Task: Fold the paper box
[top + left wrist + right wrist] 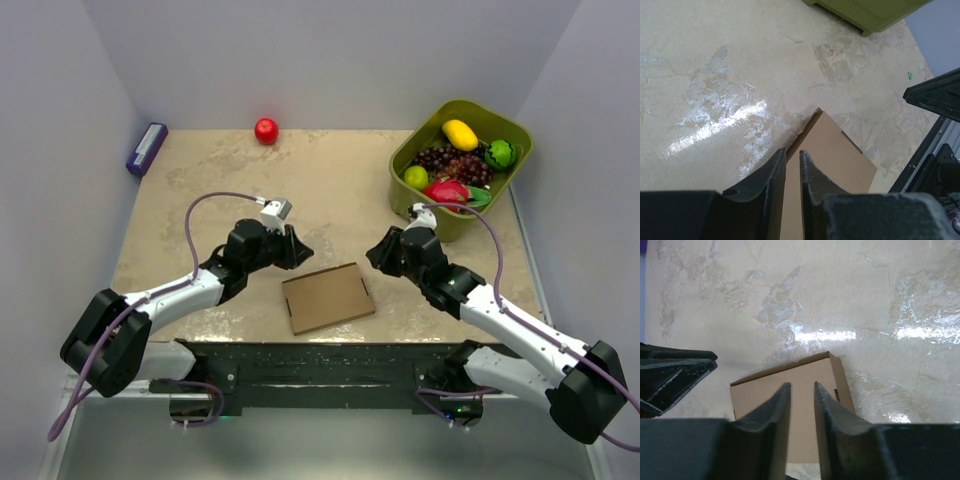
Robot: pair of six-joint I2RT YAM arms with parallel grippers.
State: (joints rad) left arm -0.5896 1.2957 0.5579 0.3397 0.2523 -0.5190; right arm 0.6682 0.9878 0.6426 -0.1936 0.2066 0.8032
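The paper box (328, 297) is a flat, closed brown cardboard shape lying on the table near the front edge, between the two arms. It also shows in the left wrist view (840, 160) and in the right wrist view (760, 387). My left gripper (300, 250) hovers above the box's left far corner, its jaws a narrow gap apart and empty (792, 151). My right gripper (375, 256) hovers above the box's right far side, its jaws slightly apart and empty (801, 385). Neither gripper touches the box.
A green bin (462, 165) with fruit stands at the back right; its corner shows in the left wrist view (865, 12). A red apple (266, 130) lies at the back centre. A purple block (147, 148) lies at the back left.
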